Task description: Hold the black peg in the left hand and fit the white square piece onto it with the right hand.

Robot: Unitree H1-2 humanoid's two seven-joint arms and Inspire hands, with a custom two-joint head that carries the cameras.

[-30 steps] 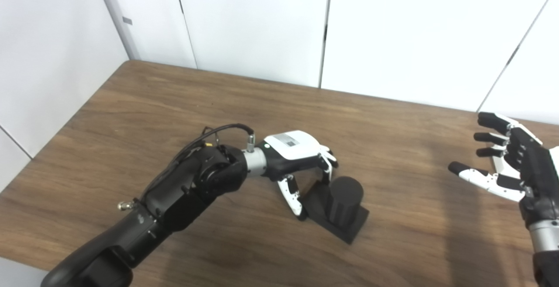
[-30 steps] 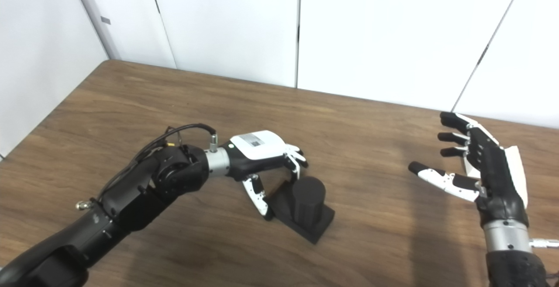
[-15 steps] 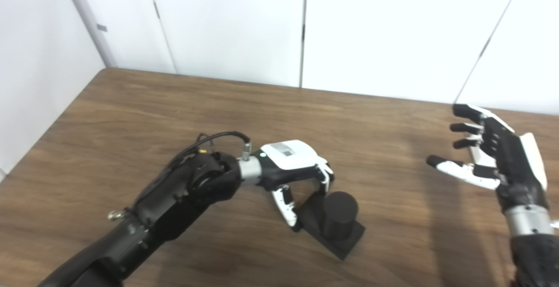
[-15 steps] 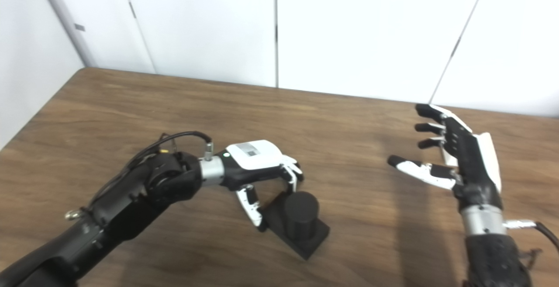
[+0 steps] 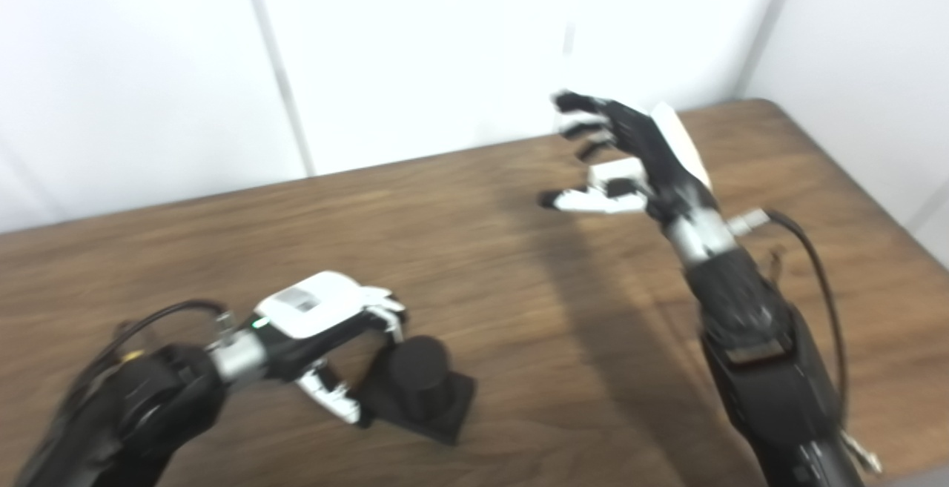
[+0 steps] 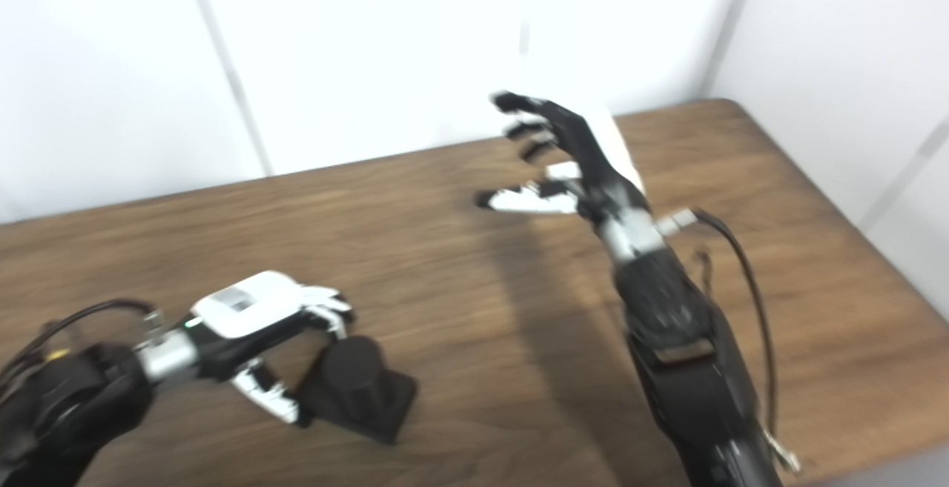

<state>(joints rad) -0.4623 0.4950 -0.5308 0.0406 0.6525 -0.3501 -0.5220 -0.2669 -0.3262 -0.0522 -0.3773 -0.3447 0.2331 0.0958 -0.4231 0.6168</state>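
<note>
Resting on a brown wooden worktop (image 5: 482, 264), a black peg (image 5: 419, 379) is seen standing upright on its square black base at about seven o'clock in the scene. The base is pinched at its near-left edge by the left hand (image 5: 326, 342), fingers and thumb curled around it. The right hand (image 5: 630, 157) is held raised at about one o'clock, well apart, fingers spread. A white square piece (image 5: 617, 173) is glimpsed just behind that hand; whether it is touched cannot be told.
</note>
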